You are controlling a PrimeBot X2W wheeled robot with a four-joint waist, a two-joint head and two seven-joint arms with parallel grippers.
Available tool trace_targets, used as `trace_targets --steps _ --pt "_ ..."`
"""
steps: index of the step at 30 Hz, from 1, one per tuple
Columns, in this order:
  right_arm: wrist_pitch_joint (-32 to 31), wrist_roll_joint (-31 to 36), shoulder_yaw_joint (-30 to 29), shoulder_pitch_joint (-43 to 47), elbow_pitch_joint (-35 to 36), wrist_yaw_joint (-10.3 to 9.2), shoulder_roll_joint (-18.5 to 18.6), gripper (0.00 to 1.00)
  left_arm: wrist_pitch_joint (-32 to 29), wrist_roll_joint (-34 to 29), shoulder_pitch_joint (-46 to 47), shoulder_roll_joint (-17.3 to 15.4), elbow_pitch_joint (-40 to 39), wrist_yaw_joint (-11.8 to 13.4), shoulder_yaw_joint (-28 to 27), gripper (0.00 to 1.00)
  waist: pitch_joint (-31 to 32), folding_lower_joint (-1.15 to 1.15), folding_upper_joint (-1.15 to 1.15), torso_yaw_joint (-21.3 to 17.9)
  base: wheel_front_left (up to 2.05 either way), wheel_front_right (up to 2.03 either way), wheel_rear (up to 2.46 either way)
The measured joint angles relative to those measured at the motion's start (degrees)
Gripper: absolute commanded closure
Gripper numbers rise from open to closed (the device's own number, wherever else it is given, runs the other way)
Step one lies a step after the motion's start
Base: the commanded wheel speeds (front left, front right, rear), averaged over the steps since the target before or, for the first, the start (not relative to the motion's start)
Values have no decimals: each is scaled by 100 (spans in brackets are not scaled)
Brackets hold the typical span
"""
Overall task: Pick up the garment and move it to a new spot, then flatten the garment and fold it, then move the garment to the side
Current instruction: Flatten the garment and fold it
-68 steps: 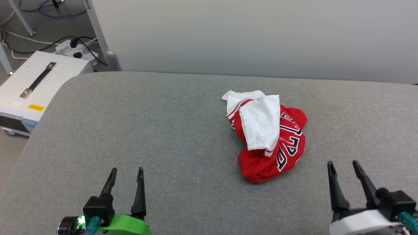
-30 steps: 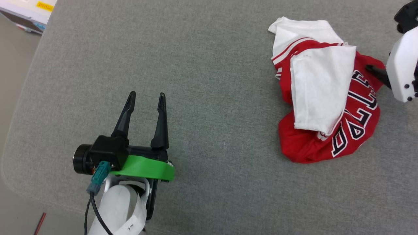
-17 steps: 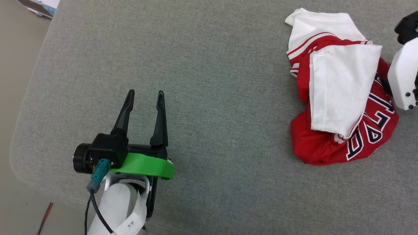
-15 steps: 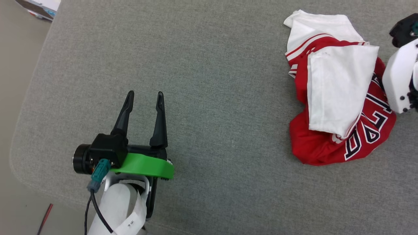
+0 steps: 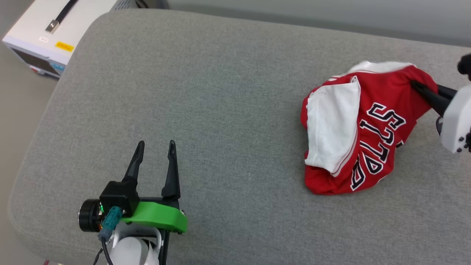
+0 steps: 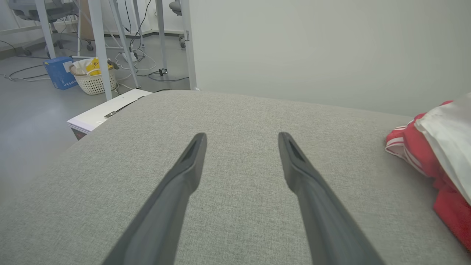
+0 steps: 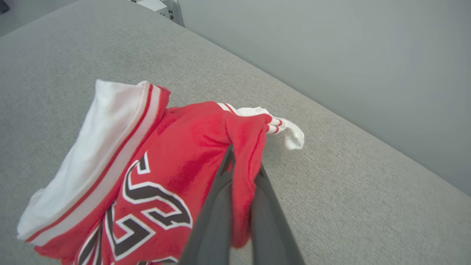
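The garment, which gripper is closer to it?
Right. The right gripper is shut on the garment; the left gripper is open, apart from it, far to its left.

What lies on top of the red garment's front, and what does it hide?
A white sleeve with striped trim lies folded over the garment's red front, beside the black lettering. Whatever print or fabric sits under the sleeve is covered.

lab: floor cables (image 6: 140, 60), equip. box (image 5: 40, 31)
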State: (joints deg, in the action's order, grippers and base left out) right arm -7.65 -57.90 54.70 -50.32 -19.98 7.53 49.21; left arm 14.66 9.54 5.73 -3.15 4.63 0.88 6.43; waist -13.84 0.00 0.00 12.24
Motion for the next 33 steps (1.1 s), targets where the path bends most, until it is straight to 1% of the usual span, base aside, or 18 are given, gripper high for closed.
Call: trace_targets --steps 4,6,10,13,16,20,23,25,26,27,28,31,32,33 --pt "401 -134 -409 797 40 0 297 100 1 -19 -169 0 11 -15 -74 0 287 0 0 -139 0 0 0" --pt "587 -208 -643 1212 19 0 385 100 0 -36 -245 0 13 -16 -105 0 395 0 0 -219 0 0 0" --pt "956 -414 -1202 2109 -132 0 469 100 0 -43 -368 0 36 -23 -135 0 553 0 0 -417 0 0 0" --pt "1144 -444 -1516 2797 -353 0 477 100 0 -43 -407 0 46 -34 -144 0 639 0 0 -546 0 0 0" --pt "1255 -606 -1808 3434 -547 0 326 100 0 -43 -421 1 55 -40 -140 0 692 0 0 -651 0 0 0" --pt "1268 -775 -2026 4098 -901 0 -26 100 0 -43 -420 1 74 -42 -129 0 706 0 0 -719 0 0 0" --pt "1262 -772 -2129 4303 -1134 0 -304 100 0 -43 -420 1 97 -60 -131 0 697 0 0 -734 0 0 0" --pt "1317 -676 -2208 4314 -1236 0 -423 100 0 -59 -420 1 115 -65 -134 0 715 0 0 -741 0 0 0" --pt "1365 -645 -2265 4313 -1271 0 -458 86 0 -65 -420 1 123 -66 -140 0 726 0 0 -746 0 0 0" --pt "1412 -603 -2319 4313 -1295 0 -498 64 0 -83 -421 1 135 -73 -148 0 745 0 0 -753 0 0 0" --pt "1483 -534 -2379 4312 -1306 0 -528 0 0 -99 -422 1 142 -76 -156 0 766 0 0 -761 0 0 0" --pt "1774 -280 -2649 4302 -1302 0 -536 0 0 -131 -435 1 154 -113 -172 0 830 0 0 -775 0 0 0" --pt "1951 -16 -2992 4286 -1152 0 -453 0 0 -152 -460 1 157 -116 -174 0 893 0 0 -785 0 0 0" --pt "1978 68 -3125 4283 -1048 0 -405 0 0 -152 -471 1 155 -116 -174 0 912 0 0 -789 0 0 0"
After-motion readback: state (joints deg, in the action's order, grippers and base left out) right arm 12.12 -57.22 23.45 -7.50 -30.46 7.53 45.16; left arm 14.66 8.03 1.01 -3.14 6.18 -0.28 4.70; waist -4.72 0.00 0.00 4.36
